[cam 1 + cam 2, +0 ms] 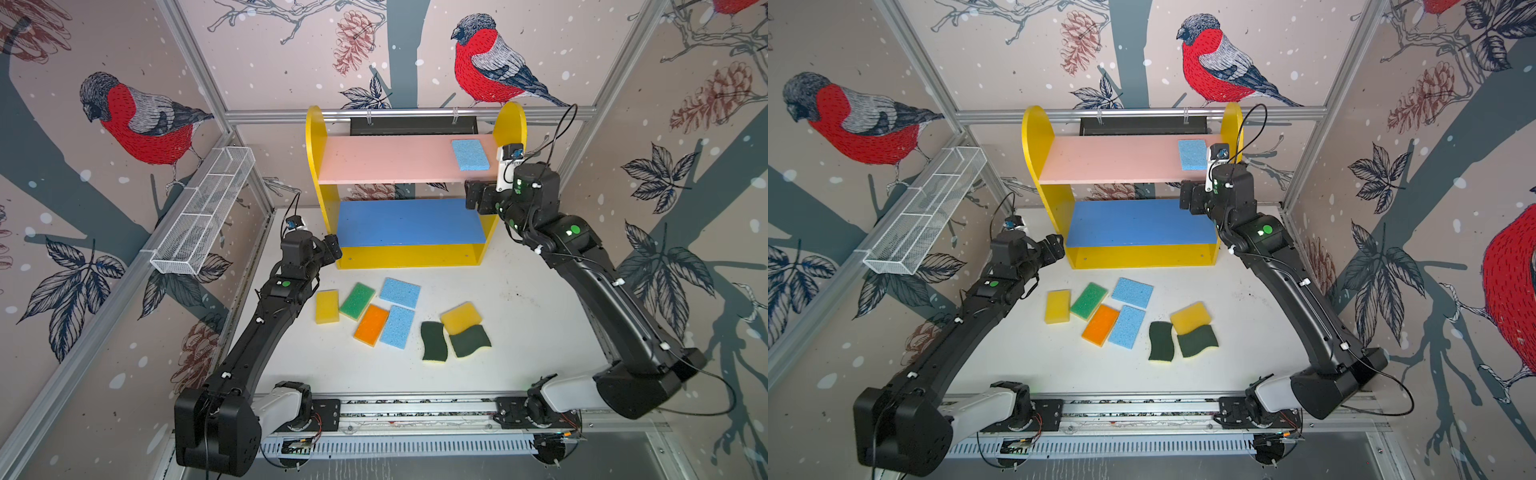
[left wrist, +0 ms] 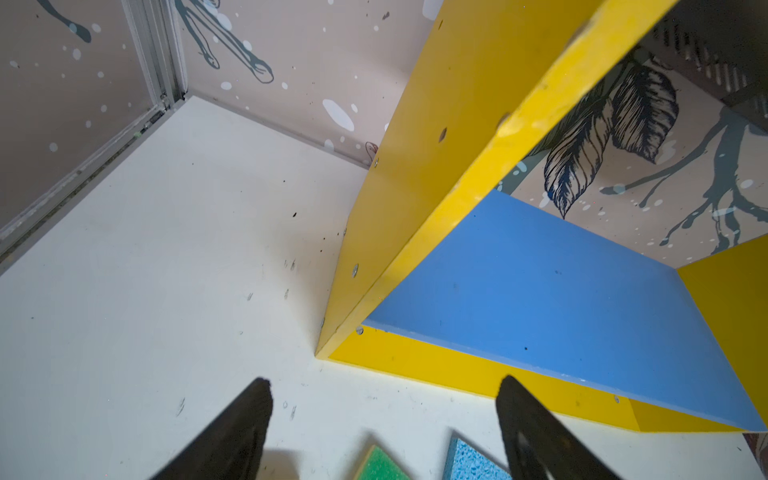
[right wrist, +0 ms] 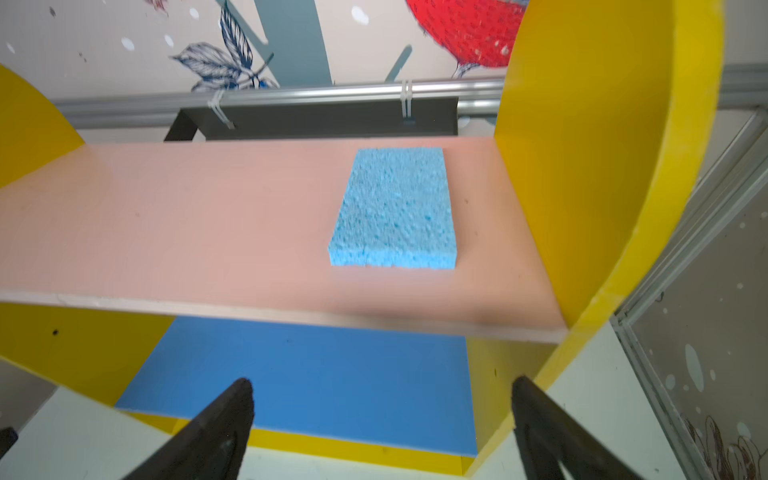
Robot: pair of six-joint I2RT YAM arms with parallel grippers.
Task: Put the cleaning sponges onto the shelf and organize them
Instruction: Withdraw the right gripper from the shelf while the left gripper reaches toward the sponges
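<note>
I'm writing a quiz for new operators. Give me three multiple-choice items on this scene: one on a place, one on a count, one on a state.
1. Where does the light-blue sponge on the shelf lie?
A. blue middle board
B. pink top board, right end
C. yellow bottom

2. How many sponges lie on the table?
A. six
B. eight
C. nine

3. How is the right tool?
A. open, empty
B. shut on a sponge
C. shut, empty

Answers:
1 B: it lies flat on that board, near the shelf's right side.
2 B: eight show in both top views.
3 A: its fingers stand apart with nothing between.
</note>
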